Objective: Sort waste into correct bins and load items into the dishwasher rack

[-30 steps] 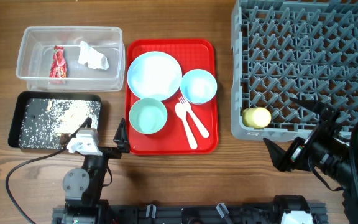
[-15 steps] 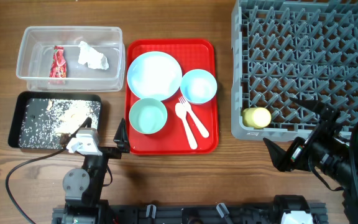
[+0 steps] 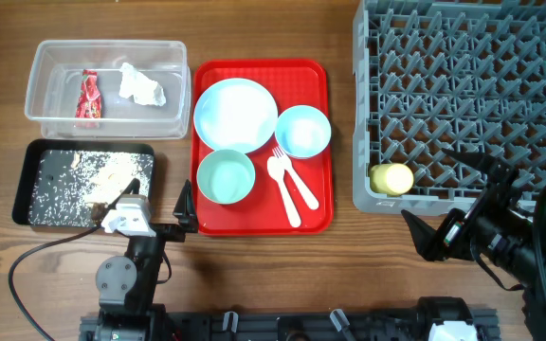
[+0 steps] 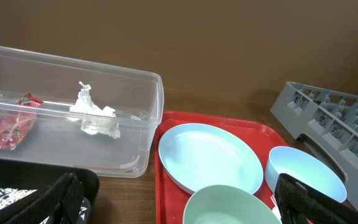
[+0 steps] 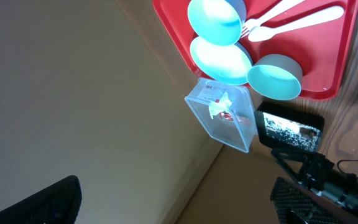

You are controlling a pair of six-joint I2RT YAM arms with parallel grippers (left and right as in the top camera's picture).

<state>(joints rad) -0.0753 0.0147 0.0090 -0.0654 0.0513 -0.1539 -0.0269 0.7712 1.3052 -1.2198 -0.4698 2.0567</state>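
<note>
While left gripper and right gripper gape empty, the yellow cup lies near the latter.

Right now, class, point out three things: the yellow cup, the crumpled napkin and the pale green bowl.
yellow cup (image 3: 392, 178), overhead view, middle of its side.
crumpled napkin (image 4: 94, 116), left wrist view, centre of the wad.
pale green bowl (image 3: 226, 177), overhead view, its inner floor.

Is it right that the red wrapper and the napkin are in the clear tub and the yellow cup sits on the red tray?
Not quite. The overhead view shows the yellow cup in the grey rack, at a corner, not on the red tray. The red wrapper and the napkin are in the clear tub, as you said.
</note>
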